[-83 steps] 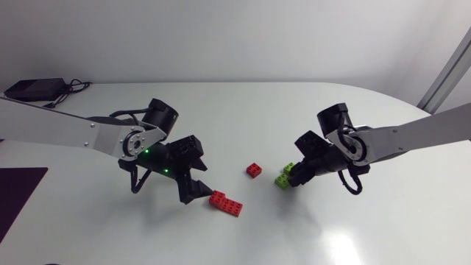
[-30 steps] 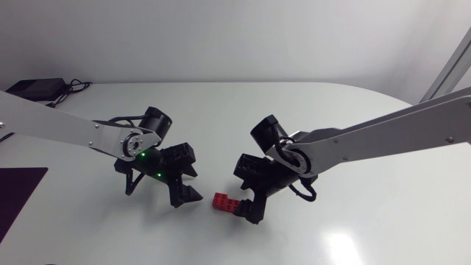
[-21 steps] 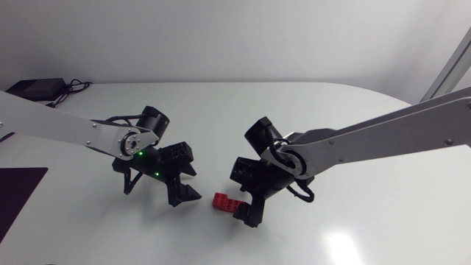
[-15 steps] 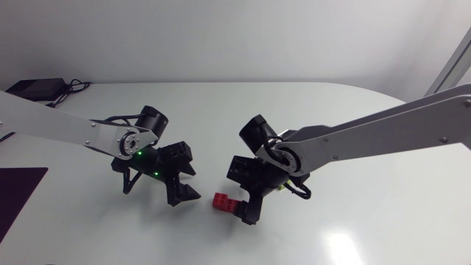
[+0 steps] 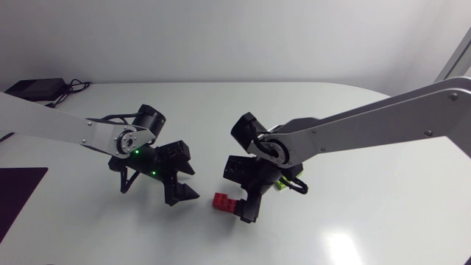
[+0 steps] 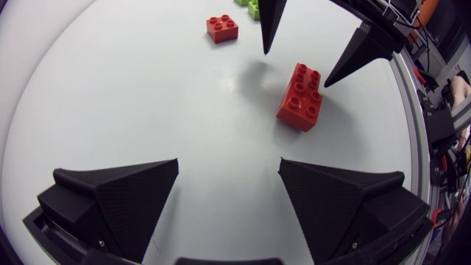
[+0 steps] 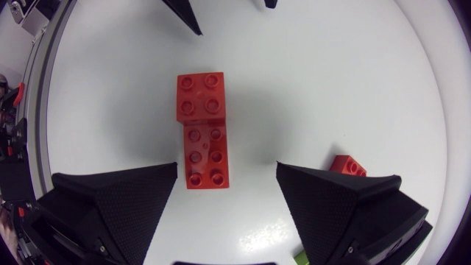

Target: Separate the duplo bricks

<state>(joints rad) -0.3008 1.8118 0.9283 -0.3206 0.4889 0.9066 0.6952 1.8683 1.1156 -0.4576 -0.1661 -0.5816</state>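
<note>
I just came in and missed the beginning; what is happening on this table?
The right tool hangs open over two joined red bricks, one finger on each side, not gripping. The left tool, also open, faces them from a short way off. A small red brick and a green one lie apart from the pair.

Pretty standard rig: left arm (image 5: 59, 126) and right arm (image 5: 383, 121) had silver-grey links and chunky black joints. Thin black cables (image 5: 121, 115) looped at the wrists, and green LEDs (image 5: 137, 152) glowed on the left. The left tool (image 6: 229, 163) and right tool (image 7: 227, 166) were matte black wedges.
</note>
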